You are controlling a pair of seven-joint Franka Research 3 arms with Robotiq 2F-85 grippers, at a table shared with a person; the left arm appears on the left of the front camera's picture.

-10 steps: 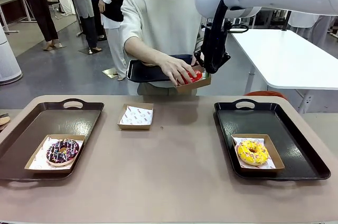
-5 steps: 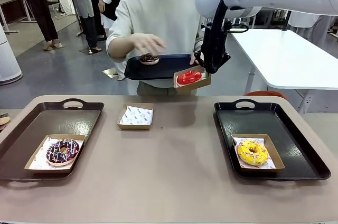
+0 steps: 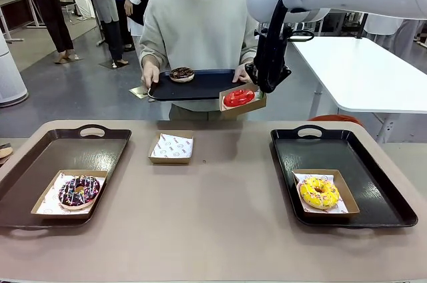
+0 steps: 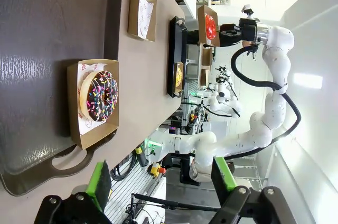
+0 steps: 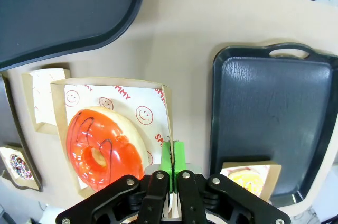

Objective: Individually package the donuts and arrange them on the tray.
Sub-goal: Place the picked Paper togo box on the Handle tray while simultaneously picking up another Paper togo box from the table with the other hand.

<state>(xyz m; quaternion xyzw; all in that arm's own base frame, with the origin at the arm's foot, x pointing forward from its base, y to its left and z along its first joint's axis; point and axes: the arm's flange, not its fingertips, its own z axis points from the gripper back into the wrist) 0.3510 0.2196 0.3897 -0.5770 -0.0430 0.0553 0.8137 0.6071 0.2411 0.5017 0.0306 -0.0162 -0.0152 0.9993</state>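
The right pincer (image 5: 172, 155) is clamped shut on the side wall of a paper box (image 5: 121, 96), held in the air at the upper middle of the front view, above the far edge of the counter (image 3: 220, 223); the red donut (image 3: 238, 97) lies in that box. A second ago the person's hand covered this donut, setting it in. That hand (image 3: 151, 76) has since pulled back and grips the left end of the dark serving tray (image 3: 207, 87), where the brown donut (image 3: 181, 74) waits. So the red one counts as packaged and, by my reading, is ready to be carried down to the black tray (image 3: 313, 156) at lower right, where the yellow donut (image 3: 319, 193) already sits boxed. At lower left the sprinkled chocolate donut (image 3: 79, 190) rests boxed on the other tray (image 3: 73, 153); the left pincer (image 4: 161, 179) faces it with its jaws spread wide, holding nothing. An empty box (image 3: 171, 147) stands mid-counter — likely meant for the brown donut.
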